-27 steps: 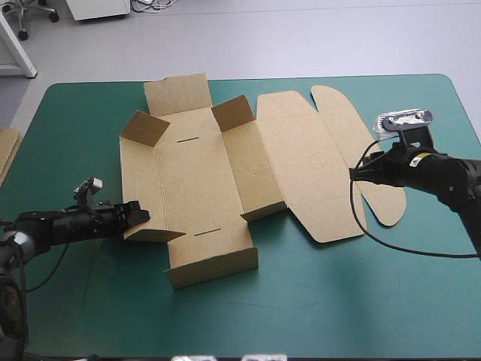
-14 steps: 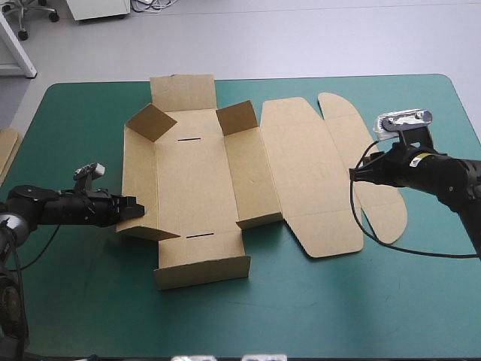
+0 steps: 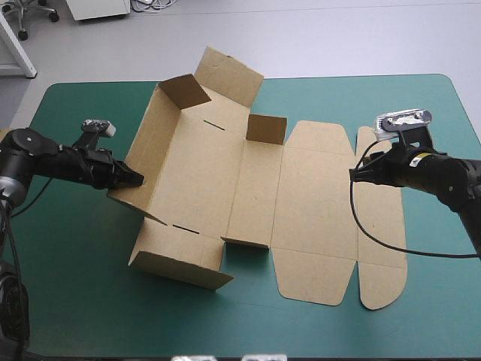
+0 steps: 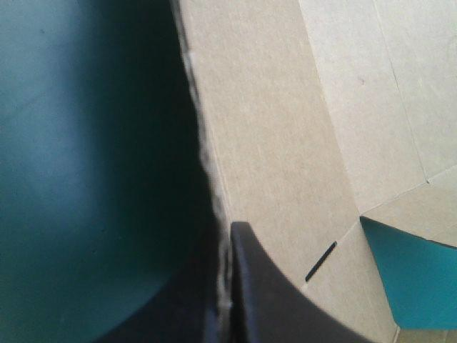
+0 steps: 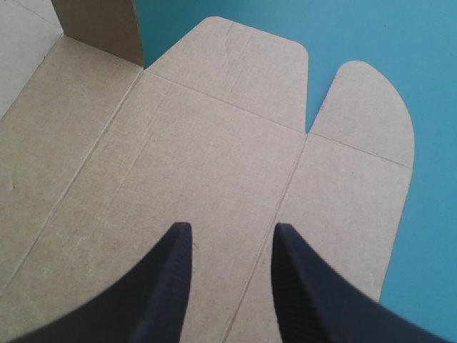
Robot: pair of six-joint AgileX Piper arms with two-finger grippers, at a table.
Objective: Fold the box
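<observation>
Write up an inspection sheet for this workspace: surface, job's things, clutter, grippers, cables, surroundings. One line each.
Surface: teal-green cover, bare wherever the board does not lie.
Job's things: brown box, partly folded; its left wall and far flaps are raised, and its lid lies flat toward the right.
Clutter: nothing seen.
Grippers: left gripper is shut on the box, pinching the edge of the left wall. Right gripper is open over the lid; it does not touch it.
Cables: nothing foreign seen.
Surroundings: nothing seen at or over the table.
</observation>
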